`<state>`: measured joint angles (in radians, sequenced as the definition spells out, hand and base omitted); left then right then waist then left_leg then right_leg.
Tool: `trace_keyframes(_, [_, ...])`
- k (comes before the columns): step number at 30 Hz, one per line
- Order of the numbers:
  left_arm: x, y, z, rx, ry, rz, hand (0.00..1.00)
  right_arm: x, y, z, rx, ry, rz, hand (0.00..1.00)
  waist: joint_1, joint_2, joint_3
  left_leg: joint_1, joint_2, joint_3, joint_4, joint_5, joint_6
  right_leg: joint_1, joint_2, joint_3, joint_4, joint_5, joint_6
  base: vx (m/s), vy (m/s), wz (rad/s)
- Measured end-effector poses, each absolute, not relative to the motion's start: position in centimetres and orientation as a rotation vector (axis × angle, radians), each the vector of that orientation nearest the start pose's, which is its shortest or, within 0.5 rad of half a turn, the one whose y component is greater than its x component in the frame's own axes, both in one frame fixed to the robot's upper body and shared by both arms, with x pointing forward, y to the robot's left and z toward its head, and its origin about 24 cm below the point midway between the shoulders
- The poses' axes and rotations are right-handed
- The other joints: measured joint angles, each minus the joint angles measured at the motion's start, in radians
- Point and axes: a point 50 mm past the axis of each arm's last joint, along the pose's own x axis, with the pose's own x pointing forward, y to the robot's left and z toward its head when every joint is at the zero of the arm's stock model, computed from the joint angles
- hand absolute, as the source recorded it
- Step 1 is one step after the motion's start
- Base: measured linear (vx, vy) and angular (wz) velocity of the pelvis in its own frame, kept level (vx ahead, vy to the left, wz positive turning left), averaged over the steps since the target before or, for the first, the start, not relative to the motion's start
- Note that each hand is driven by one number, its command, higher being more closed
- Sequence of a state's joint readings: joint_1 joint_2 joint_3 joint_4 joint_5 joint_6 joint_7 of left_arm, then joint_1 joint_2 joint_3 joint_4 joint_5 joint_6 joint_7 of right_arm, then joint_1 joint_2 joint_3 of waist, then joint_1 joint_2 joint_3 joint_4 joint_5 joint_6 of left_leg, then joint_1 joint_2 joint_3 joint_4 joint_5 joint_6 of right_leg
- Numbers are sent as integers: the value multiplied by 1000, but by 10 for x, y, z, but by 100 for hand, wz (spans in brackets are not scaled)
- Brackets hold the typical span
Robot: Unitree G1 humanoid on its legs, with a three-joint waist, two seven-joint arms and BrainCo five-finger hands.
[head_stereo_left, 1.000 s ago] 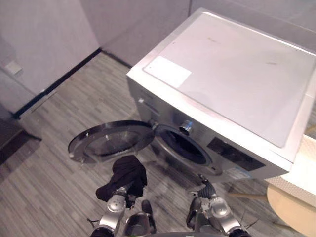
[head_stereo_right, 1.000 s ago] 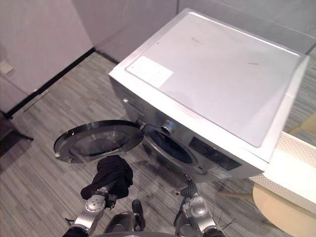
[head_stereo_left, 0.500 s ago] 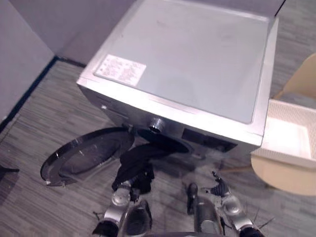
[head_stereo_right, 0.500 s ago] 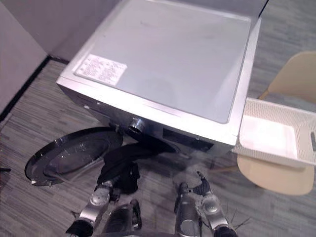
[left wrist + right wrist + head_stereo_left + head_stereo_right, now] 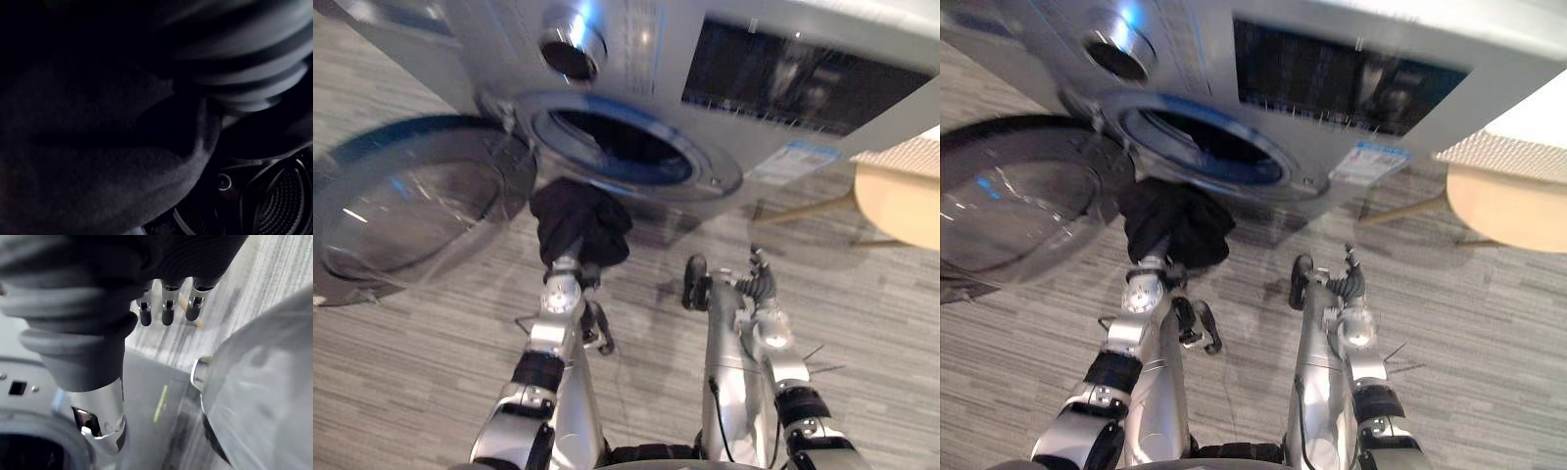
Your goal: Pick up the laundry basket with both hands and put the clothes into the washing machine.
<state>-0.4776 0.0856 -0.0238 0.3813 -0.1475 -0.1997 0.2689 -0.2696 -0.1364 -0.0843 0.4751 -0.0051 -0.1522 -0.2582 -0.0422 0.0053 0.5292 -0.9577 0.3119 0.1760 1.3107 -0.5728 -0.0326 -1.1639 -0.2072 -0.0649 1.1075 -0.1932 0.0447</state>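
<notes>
fingers (image 5: pixel 167 308) of the right hand (image 5: pixel 73 308) hang straight and loose, holding nothing, while the left hand (image 5: pixel 244 58) is buried in the black garment (image 5: pixel 579 225) just below the washing machine (image 5: pixel 646 49) mouth, grip untellable; it looks soft, light, limp, best bunched mid-cloth.

Glossy metal washing machine (image 5: pixel 646 44), matt black cloth (image 5: pixel 579 220), grey wood-grain floor (image 5: pixel 411 372)

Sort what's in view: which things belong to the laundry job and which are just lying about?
Job: black garment over the left hand; washing machine, its door open; white basket; right hand, open, empty.
Lying about: beige seat beside the machine.
</notes>
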Motion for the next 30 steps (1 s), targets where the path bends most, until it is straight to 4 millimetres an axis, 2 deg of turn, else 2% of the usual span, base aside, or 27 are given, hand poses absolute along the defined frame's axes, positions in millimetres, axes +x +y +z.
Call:
trace_keyframes(2, [347,147,149,-118,-403,176,100,300,-208,44,-86,-48,-347,0,-5,0,2,-113,12,-21,89,-13,-7,-118,3,10,84,-5,-8,-65,-38,-4])
trace_keyframes(3, [350,149,159,-116,-432,181,100,301,-208,49,-75,-69,-349,0,-6,-1,2,-134,20,-27,109,-19,-9,-138,7,9,101,-8,-13,-37,-37,-14])
trace_keyframes(5, [354,162,199,-87,-557,205,100,301,-204,61,-60,-132,-337,0,-13,-9,7,-188,39,-45,168,-35,-15,-196,19,9,155,-16,-26,-23,-39,-15])
trace_keyframes(7, [354,170,246,-65,-698,223,100,299,-202,72,-48,-192,-332,0,-34,-13,9,-240,39,-65,201,-36,-18,-242,17,5,189,-23,-34,-30,-59,7])
trace_keyframes(8, [352,169,281,-73,-801,220,100,298,-203,79,-46,-226,-335,0,-40,-15,10,-271,40,-72,216,-37,-19,-272,17,4,205,-25,-37,-36,-54,6])
trace_keyframes(9, [351,168,292,-76,-833,218,100,298,-204,80,-44,-234,-337,0,-42,-15,10,-279,42,-74,220,-38,-21,-281,17,3,209,-26,-39,-40,-48,1])
trace_keyframes(11, [345,164,329,-95,-931,216,100,297,-204,86,-39,-269,-329,0,-49,-16,10,-311,50,-89,240,-42,-29,-306,19,-8,226,-30,-46,-21,-41,-5])
trace_keyframes(13, [346,156,346,-89,-957,195,100,297,-202,90,-28,-294,-328,0,-55,-21,12,-334,56,-98,250,-42,-29,-325,22,-16,233,-31,-51,0,-41,-7])
trace_keyframes(18, [325,125,428,-109,-1130,92,100,295,-201,100,19,-358,-313,0,-65,-32,17,-390,71,-108,277,-46,-35,-382,33,-20,251,-32,-55,17,-27,-7])
trace_keyframes(20, [320,122,441,-117,-1154,72,100,295,-199,102,34,-365,-310,0,-75,-33,17,-396,72,-107,278,-49,-37,-389,35,-20,251,-33,-55,25,-11,-6])
trace_keyframes(24, [324,125,446,-106,-1149,82,100,295,-199,103,52,-371,-316,0,-80,-35,18,-407,75,-105,279,-52,-37,-401,42,-18,246,-33,-55,15,-11,-6])
trace_keyframes(25, [325,124,451,-79,-1145,88,100,295,-199,103,63,-370,-314,0,-79,-44,22,-409,79,-104,279,-53,-38,-403,48,-18,242,-32,-53,3,-12,-12])
trace_keyframes(27, [325,122,458,-10,-1144,89,100,294,-199,104,64,-374,-313,0,-80,-50,23,-413,90,-100,278,-57,-37,-410,53,-20,235,-30,-52,9,-10,-19])
trace_keyframes(30, [336,117,455,280,-1117,120,100,295,-198,105,66,-382,-293,0,-81,-50,23,-412,104,-86,280,-69,-34,-419,69,-12,227,-23,-48,19,1,-19])
